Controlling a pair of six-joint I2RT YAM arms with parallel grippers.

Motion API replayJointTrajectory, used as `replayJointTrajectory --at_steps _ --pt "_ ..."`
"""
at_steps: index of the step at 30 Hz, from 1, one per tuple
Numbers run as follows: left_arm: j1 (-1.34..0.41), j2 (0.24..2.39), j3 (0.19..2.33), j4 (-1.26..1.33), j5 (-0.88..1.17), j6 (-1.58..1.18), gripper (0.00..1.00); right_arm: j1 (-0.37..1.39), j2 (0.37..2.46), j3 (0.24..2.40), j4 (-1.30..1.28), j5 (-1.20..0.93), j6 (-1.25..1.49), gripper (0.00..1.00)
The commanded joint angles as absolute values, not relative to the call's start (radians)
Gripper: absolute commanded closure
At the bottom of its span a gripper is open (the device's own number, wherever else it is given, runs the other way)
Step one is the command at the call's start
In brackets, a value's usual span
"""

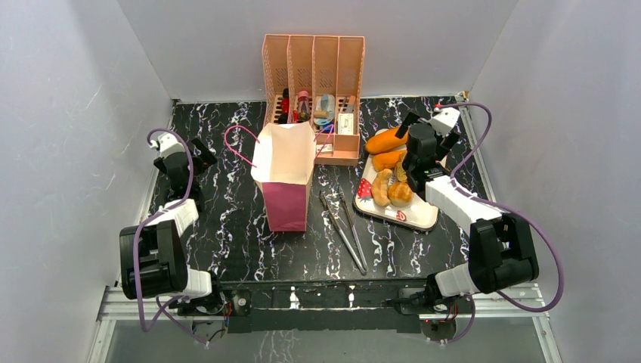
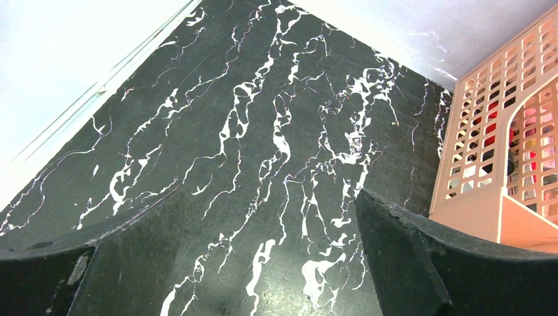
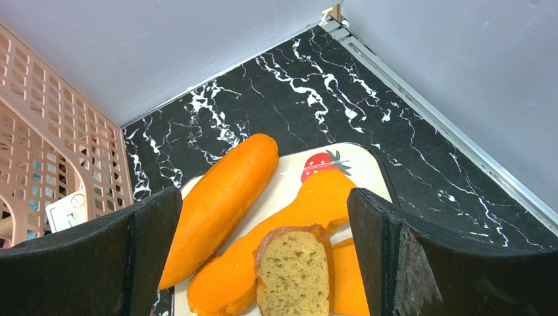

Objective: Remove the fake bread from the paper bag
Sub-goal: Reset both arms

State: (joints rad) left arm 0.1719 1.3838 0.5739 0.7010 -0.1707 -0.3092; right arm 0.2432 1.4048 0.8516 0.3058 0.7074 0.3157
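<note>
The paper bag (image 1: 286, 174) stands upright and open at the table's middle, its tan inside showing, with a magenta face and a pink cord handle (image 1: 233, 144); I cannot see into its bottom. The fake bread lies on a white strawberry tray (image 1: 417, 217): an orange oval roll (image 1: 385, 141) (image 3: 220, 197), a second orange loaf (image 3: 296, 220), a cut slice (image 3: 293, 273), a knobbly stick (image 1: 380, 188) and a bun (image 1: 401, 195). My right gripper (image 1: 414, 155) (image 3: 263, 197) hangs open and empty just above the loaves. My left gripper (image 1: 193, 155) (image 2: 266, 194) is open and empty over bare table, left of the bag.
A peach plastic organiser (image 1: 314, 79) (image 2: 500, 151) with small items stands at the back behind the bag. Metal tongs (image 1: 345, 221) lie between bag and tray. White walls close in the table on three sides.
</note>
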Motion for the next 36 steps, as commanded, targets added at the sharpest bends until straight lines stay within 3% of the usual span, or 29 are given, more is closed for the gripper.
replayJointTrajectory --at_steps 1,36 --pt "0.163 1.345 0.573 0.719 -0.181 -0.295 0.02 0.253 1.367 0.842 0.363 0.714 0.302 0.02" --pt "0.150 1.330 0.551 0.726 -0.200 -0.269 0.02 0.264 1.352 0.826 0.376 0.720 0.288 0.02"
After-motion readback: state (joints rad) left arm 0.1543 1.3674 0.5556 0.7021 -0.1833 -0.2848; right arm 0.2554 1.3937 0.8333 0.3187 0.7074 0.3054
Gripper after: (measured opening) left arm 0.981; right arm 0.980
